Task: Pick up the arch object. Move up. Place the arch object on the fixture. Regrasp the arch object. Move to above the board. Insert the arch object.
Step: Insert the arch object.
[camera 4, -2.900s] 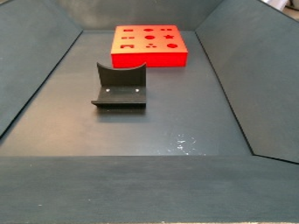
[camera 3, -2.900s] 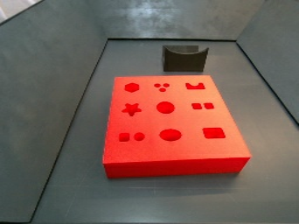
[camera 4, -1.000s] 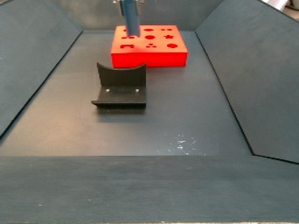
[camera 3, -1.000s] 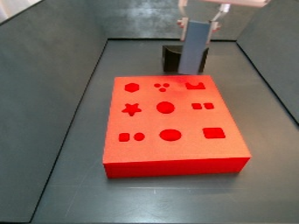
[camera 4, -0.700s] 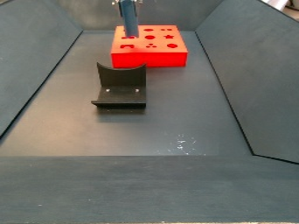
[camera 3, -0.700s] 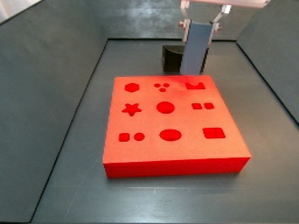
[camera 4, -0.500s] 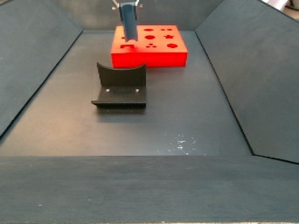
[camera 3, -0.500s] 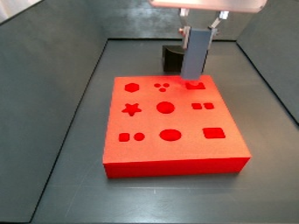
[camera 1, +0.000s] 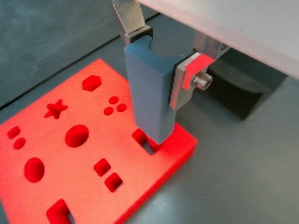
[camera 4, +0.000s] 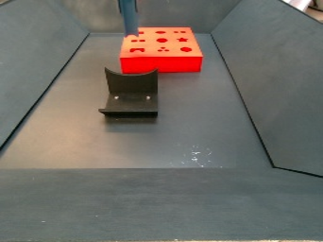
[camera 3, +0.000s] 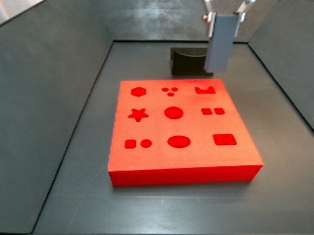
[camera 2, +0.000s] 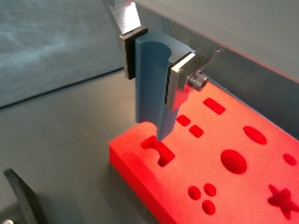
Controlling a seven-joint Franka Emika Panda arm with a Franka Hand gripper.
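Dark grey walls slope down to a dull grey floor [camera 4: 164, 142], bare apart from two things set well apart. Largest is the board [camera 3: 185, 170], a flat red slab lying with its cut-outs facing up so a piece can drop in from above; the arch-shaped hole [camera 1: 145, 140] sits at one corner. The fixture [camera 4: 128, 93] stands alone on the floor between the board and the near side in a side view, its dip empty. Above the board hangs the gripper [camera 1: 158, 54], its silver fingers [camera 2: 124, 39] clamped on the arch object [camera 1: 152, 92], which is held upright by its upper end so the free lower end points down. In both wrist views that lower end hovers just over the arch-shaped hole, seemingly not yet inside; I judge insertion is the step in hand.
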